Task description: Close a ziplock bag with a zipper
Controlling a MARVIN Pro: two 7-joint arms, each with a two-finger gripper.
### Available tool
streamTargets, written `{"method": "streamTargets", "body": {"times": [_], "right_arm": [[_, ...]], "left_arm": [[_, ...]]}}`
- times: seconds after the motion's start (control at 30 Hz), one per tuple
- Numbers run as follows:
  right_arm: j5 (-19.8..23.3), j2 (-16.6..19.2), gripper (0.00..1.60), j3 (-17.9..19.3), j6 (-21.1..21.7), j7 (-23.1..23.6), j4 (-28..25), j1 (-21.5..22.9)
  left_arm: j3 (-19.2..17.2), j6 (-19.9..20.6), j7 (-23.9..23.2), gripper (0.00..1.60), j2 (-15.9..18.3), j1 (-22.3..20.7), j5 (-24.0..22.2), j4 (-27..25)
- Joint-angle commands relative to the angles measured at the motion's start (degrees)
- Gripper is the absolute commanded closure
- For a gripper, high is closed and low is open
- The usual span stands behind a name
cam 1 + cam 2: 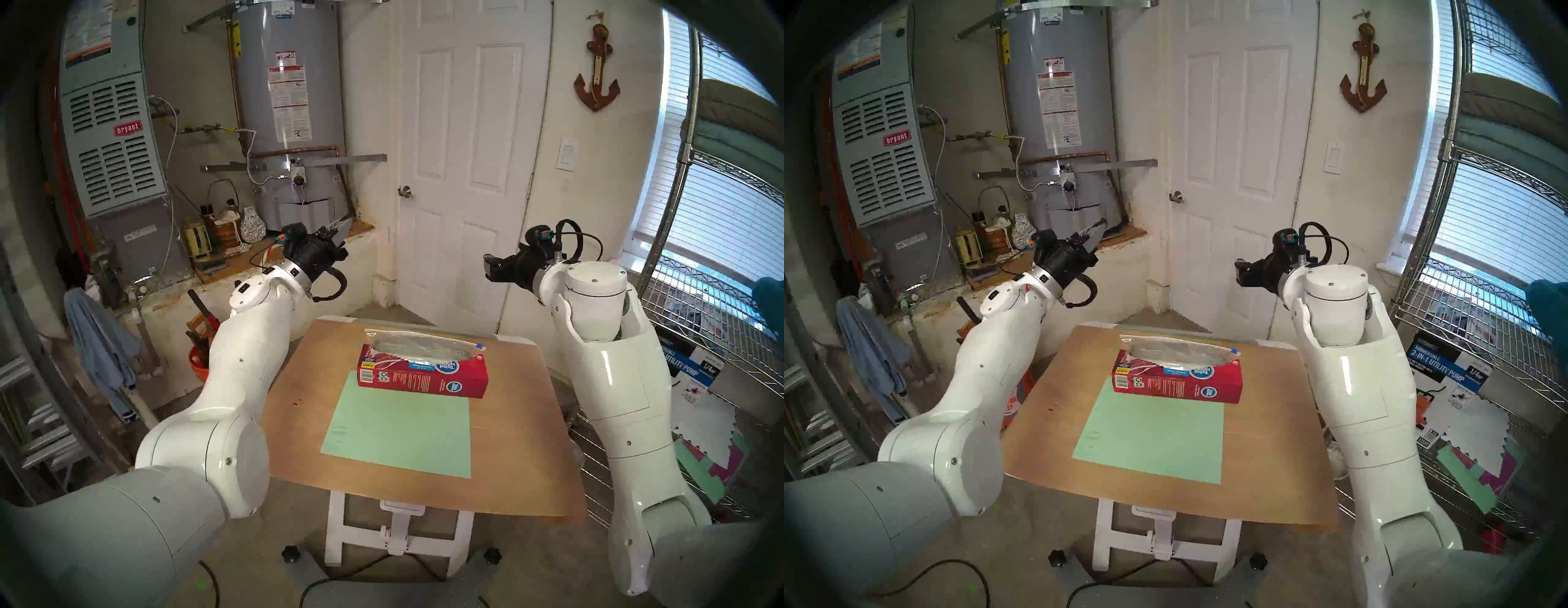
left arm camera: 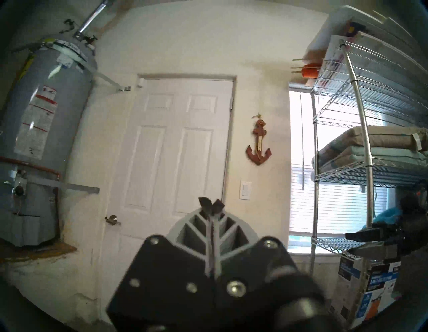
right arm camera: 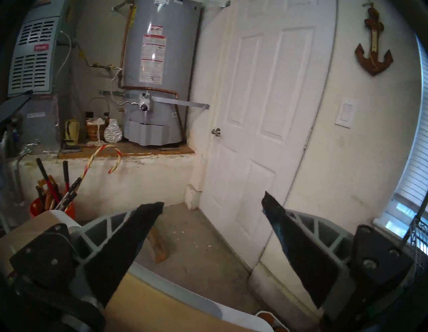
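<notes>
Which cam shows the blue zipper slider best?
Head stereo left: the zipper shows as a blue tab at the ziplock bag's right end. Head stereo right shows it similarly, slightly smaller. Both wrist views miss it, facing the door.

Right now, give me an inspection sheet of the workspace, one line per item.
Surface: wooden tabletop with a green sheet lying flat.
Job's things: ziplock bag lies on the red box; blue zipper at the bag's right end.
Clutter: nothing seen besides the box.
Hands: left hand shut, empty; right hand open, empty; both raised beyond the table.
Cables: black loops at both wrists; cords on the floor.
Surroundings: water heater, door, wire shelving.
</notes>
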Motion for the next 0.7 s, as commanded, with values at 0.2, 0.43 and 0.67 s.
{"method": "streamTargets", "body": {"times": [0.2, 0.43, 0.67], "right_arm": [[-2.9, -7.2, 0.0, 2.3, -2.3, -12.8, -3.2, -2.0], [-4.3, -10.3, 0.0, 3.0, -4.4, -19.2, -4.4, -3.4], [-4.8, -12.9, 0.0, 3.0, -6.3, -23.3, -5.1, -4.0]], "left_arm": [[1.3, 1.1, 11.6, 1.37, -4.6, 0.3, 3.5, -5.8], [2.3, 4.8, 18.8, 1.1, -5.2, 2.7, 7.0, -9.9], [3.2, 8.9, 23.7, 0.11, -6.1, 5.6, 9.4, -15.5]]}}
